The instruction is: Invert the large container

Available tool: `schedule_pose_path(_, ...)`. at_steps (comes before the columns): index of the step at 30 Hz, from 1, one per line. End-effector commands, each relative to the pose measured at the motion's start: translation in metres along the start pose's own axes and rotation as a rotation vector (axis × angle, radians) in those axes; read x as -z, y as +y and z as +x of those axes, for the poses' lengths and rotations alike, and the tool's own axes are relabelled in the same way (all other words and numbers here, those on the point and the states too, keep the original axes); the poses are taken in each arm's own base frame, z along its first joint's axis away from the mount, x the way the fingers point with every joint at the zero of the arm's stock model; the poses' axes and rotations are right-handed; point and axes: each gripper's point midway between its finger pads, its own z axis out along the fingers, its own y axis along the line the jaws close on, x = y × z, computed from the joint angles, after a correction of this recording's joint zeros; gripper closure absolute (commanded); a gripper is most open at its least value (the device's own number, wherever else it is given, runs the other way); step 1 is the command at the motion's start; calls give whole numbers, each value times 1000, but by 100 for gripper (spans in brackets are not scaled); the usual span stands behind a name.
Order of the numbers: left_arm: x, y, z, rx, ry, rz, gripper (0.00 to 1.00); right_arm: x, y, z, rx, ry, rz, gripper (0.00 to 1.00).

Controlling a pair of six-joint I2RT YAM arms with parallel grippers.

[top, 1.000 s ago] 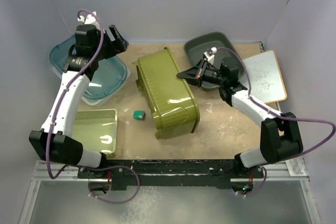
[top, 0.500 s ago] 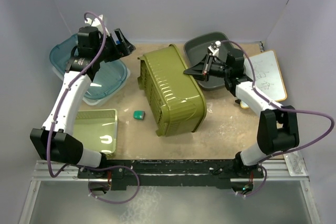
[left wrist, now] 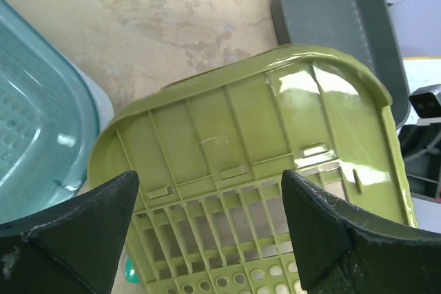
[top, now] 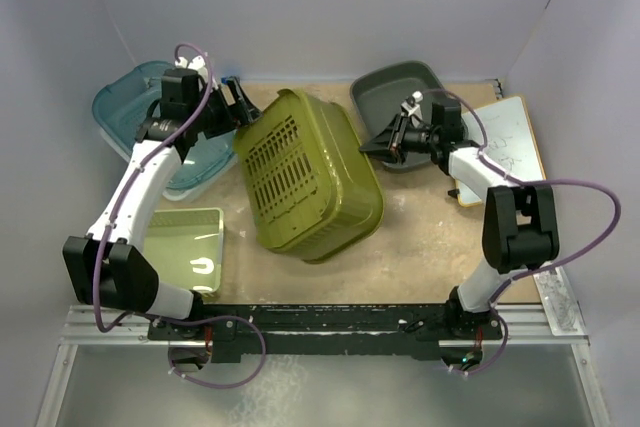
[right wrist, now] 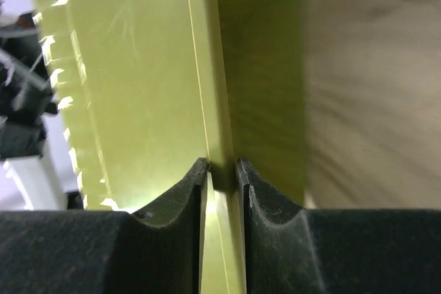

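Container (top: 310, 182): centre of table (top: 440, 237), slotted base up.
Handling: probably light, stiff, slick; take the thin rim.
Left gripper (top: 243, 110): wide apart, empty.
Right gripper (right wrist: 222, 166): straddles rim; clamped or loose, cannot tell.

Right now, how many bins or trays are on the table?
4: teal bin back left, light green tray front left, large olive container in the middle, grey tray back right. Smaller ones could be hidden beneath the olive container.
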Motion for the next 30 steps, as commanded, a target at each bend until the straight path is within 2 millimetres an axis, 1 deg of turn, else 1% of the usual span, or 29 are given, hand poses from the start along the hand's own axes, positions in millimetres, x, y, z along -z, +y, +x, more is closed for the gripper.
schedule_pose_path(1,4,1,10,9,9,21,18,-5,-51,16,-62,29,151,75)
schedule_pose_path(6,5,4,27,40,31,34,18,-6,-51,12,-50,23,151,75)
schedule_pose_path(7,4,3,29,46,35,40,18,-6,-52,11,-46,23,154,73)
schedule_pose_path(9,3,2,33,51,43,46,18,-6,-54,9,-39,24,171,66)
schedule_pose_path(11,1,-1,34,44,42,53,18,-5,-51,5,-15,21,186,55)
schedule_pose_path(15,-1,-12,34,26,37,75,18,1,-50,-4,48,9,263,40)
schedule_pose_path(18,-5,-26,37,6,44,103,18,9,-47,-15,119,-12,340,38)
schedule_pose_path(21,-9,-41,38,-18,44,133,18,24,-50,-30,215,-50,465,33)
schedule_pose_path(23,-10,-53,39,-36,46,158,18,36,-53,-49,286,-114,575,29)
schedule_pose_path(25,-10,-64,41,-58,57,185,18,52,-59,-62,349,-159,705,26)
schedule_pose_path(28,-2,-78,50,-122,82,221,18,70,-57,-73,424,-211,826,24)
schedule_pose_path(30,7,-83,59,-187,105,229,18,77,-52,-75,456,-236,843,24)
